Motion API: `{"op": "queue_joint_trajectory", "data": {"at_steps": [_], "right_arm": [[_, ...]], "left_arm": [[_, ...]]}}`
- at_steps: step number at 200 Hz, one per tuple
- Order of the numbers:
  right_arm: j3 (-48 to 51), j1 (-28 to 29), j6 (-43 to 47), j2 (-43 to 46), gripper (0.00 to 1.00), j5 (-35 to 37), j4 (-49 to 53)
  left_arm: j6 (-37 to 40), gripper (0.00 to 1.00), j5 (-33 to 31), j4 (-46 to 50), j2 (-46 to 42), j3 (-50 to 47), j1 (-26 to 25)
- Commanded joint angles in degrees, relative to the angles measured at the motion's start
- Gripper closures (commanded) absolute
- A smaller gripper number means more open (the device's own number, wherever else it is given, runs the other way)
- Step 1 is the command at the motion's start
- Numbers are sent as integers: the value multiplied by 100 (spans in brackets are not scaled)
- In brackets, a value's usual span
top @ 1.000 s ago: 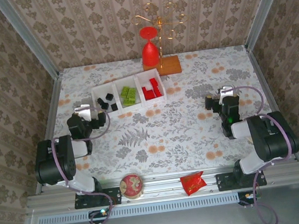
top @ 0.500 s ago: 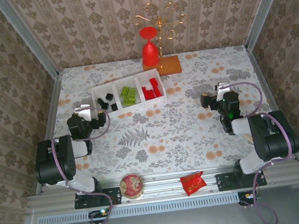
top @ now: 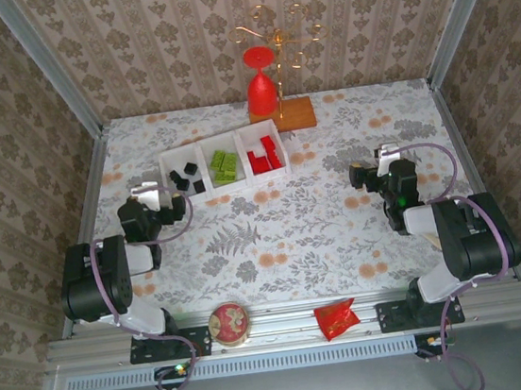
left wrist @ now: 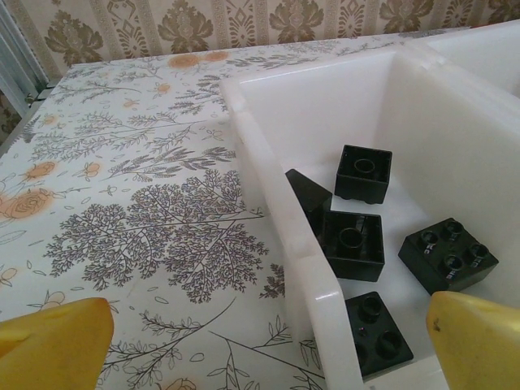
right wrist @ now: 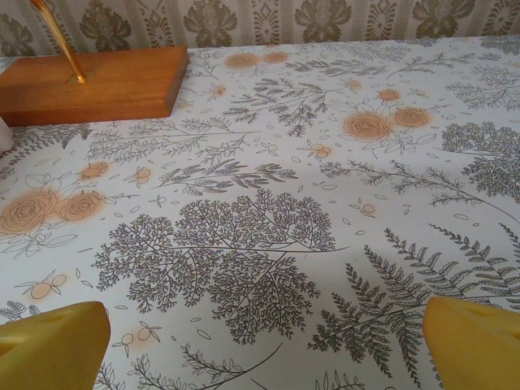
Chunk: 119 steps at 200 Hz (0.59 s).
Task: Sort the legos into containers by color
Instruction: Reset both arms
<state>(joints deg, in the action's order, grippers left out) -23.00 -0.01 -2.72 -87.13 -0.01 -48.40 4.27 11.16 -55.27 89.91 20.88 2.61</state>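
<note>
The legos (top: 226,166) sit in the white tray (top: 173,160) by color — black, green, red — while the left gripper (top: 158,190) and right gripper (top: 365,175) (both spread wide) hold nothing.

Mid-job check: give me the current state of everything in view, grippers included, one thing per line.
left gripper: open, empty, beside the tray's black end.
right gripper: open, empty, over bare table.
white tray: flat on the table, all three compartments holding bricks.
black legos: in the left compartment.
green legos: in the middle compartment.
red legos: in the right compartment.
round red tin: lid on.
red packet: crinkled, lying on the near rail.
</note>
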Motion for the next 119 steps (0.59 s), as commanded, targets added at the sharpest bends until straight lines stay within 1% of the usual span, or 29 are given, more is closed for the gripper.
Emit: {"op": "queue_joint_trajectory", "data": {"at_steps": [1, 47, 119], "right_arm": [[-64, -8, 67, -36, 0, 54, 33], [-65, -8, 68, -34, 0, 54, 35], [-68, -8, 66, -32, 0, 54, 24]], "left_arm": [[-27, 0, 5, 77, -65, 84, -49], [78, 0, -125, 73, -73, 74, -170], [74, 0, -208, 95, -70, 78, -178]]}}
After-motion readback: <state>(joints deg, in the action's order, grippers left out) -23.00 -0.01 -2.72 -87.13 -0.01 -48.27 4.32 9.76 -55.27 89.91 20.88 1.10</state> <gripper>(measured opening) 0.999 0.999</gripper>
